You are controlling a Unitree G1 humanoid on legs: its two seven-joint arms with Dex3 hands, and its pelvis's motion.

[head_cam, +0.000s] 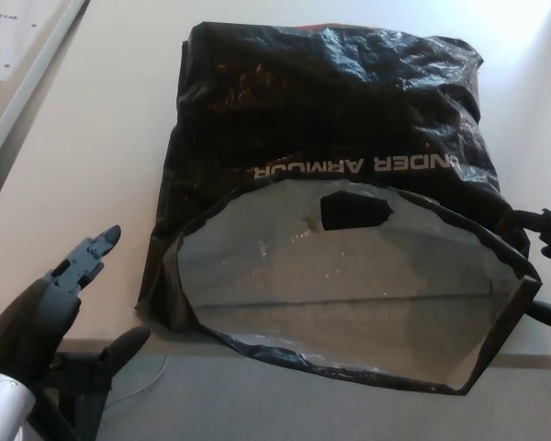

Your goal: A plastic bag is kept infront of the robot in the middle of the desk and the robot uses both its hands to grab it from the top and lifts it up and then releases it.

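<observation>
Item one, as I see it from the head camera: a black plastic bag [340,156] in the middle of the pale tabletop [83,175], lying with its long axis running from the far side toward me, closed bottom away, open mouth [349,294] nearest. The mouth gapes wide and overhangs the near tabletop edge, showing a grey lining and an oval handle cutout [354,212] in the far wall. White lettering [354,166] on the outside reads upside down from my seat. Item two: my left hand [60,308], low at picture left, just beside the bag's near left corner but apart from it; fingers spread, thumb out, holding nothing. Item three: my right hand [549,271], only dark fingertips showing at the right edge, one above and one below the mouth's right corner, close against the rim; they stand apart, though I cannot tell whether they touch the plastic. Nothing lies between either hand and the bag. Item four: a white sheet of paper [14,37] with small print at the far left, beside a pale strip [37,83] running diagonally. Item five: grey floor [257,404] below the tabletop edge, with a thin cable [142,381] on it. Bright light washes out the tabletop's far right corner.
</observation>
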